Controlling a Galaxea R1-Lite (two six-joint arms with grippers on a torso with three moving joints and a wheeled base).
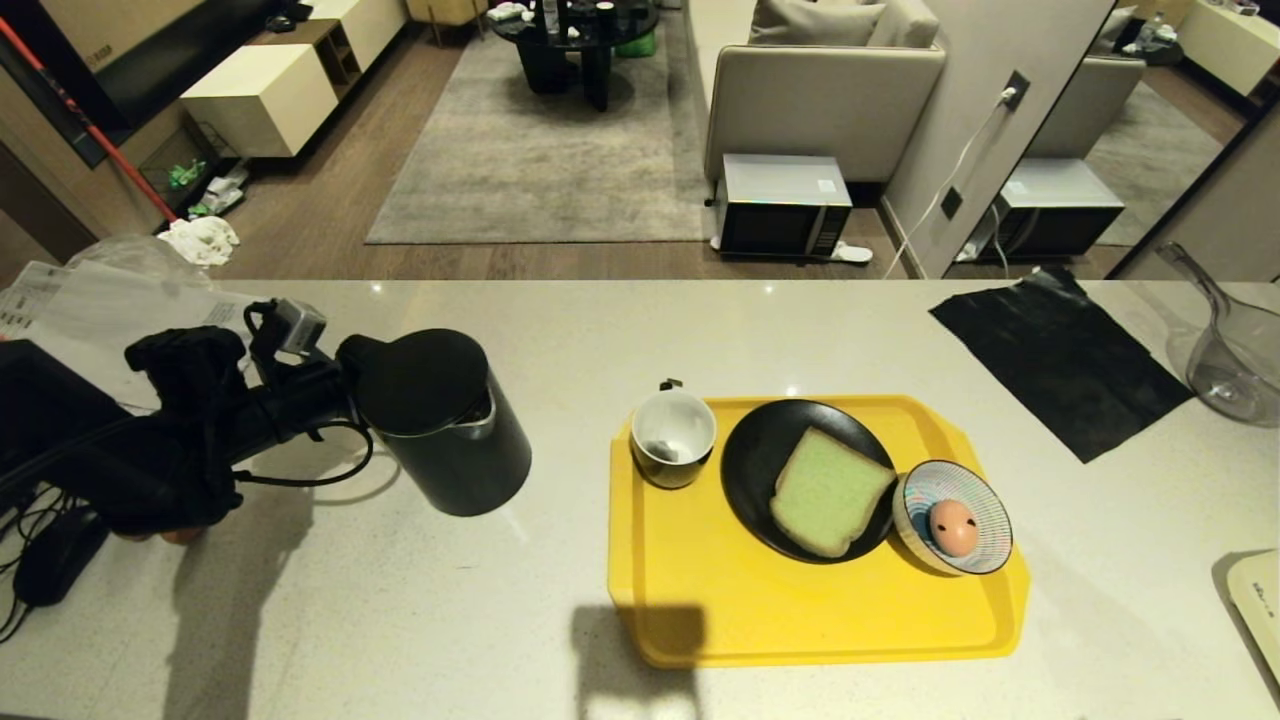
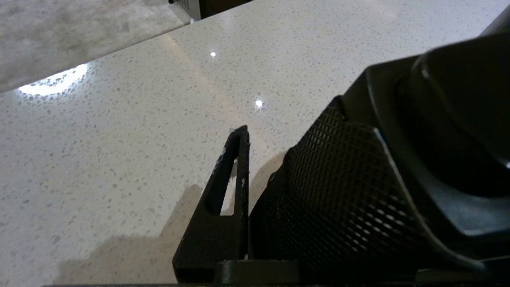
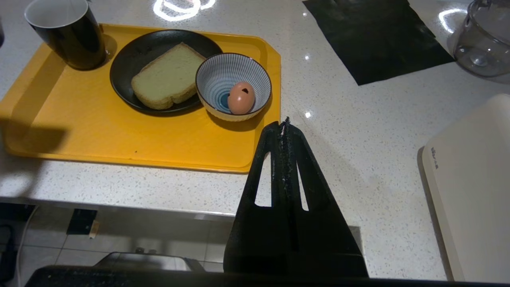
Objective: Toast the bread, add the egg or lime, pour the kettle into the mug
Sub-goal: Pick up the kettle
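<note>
Now left pincer (image 2: 279, 191) clamped on upright kettle (image 1: 445, 425) handle, handle facing robot's left.

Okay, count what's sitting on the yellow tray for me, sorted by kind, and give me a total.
Mug: 1
Black plate: 1
Bread slice: 1
Striped bowl: 1
Egg, in the bowl: 1
Total: 5
The kettle stands off the yellow tray, so it is not counted.

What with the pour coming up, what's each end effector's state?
Left end effector: closed on the kettle handle.
Right end effector: closed, empty.
</note>
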